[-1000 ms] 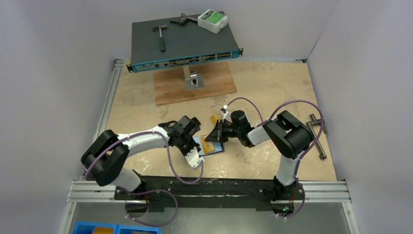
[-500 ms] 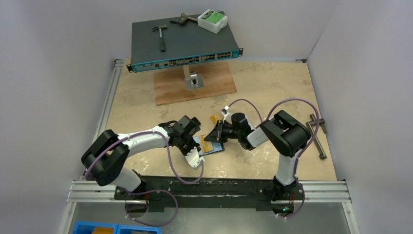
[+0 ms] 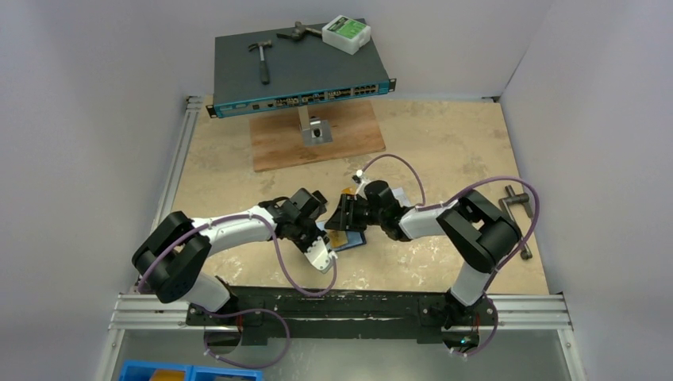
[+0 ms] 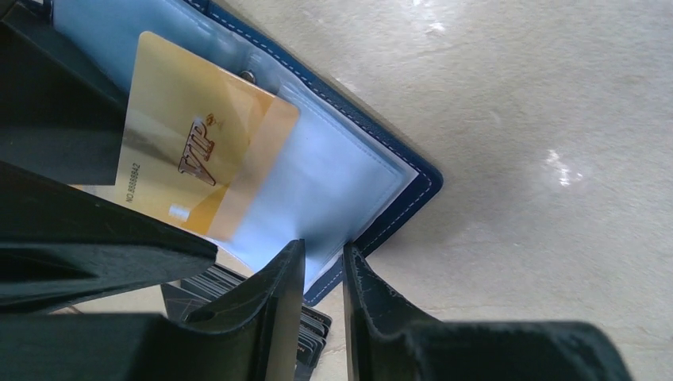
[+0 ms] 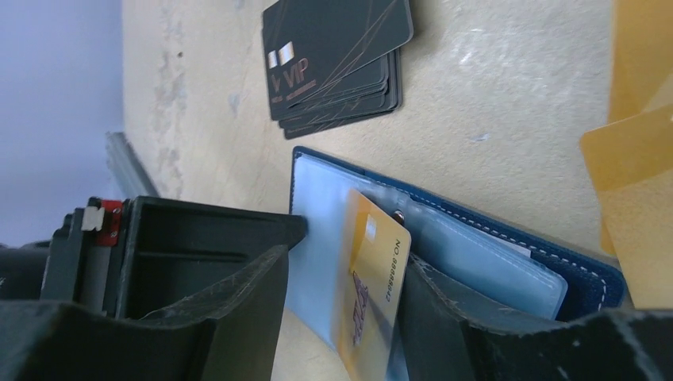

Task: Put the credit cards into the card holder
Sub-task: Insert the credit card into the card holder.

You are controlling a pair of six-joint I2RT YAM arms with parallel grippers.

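Steadiness mattered: while the left fingers [image 4: 278, 317], nearly shut, pinched an edge of the open card holder [image 4: 397, 208] near the middle of the surface's [image 4: 516, 119] near edge, the right fingers [image 5: 238, 309], parted loosely astride the gold card [image 5: 373, 278] half inside a clear pocket [image 4: 325, 178], needed to push it squarely home.

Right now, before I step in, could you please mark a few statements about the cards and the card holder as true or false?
1. The card holder lies open on the table. True.
2. A gold card sits partly under one of its clear sleeves. True.
3. The black cards are stacked inside the card holder. False: they lie on the table beside it.
4. The left gripper hangs clear of the card holder. False: its fingers pinch the card holder's edge.
5. The right gripper has its jaws open, one on each side of the gold card. True.
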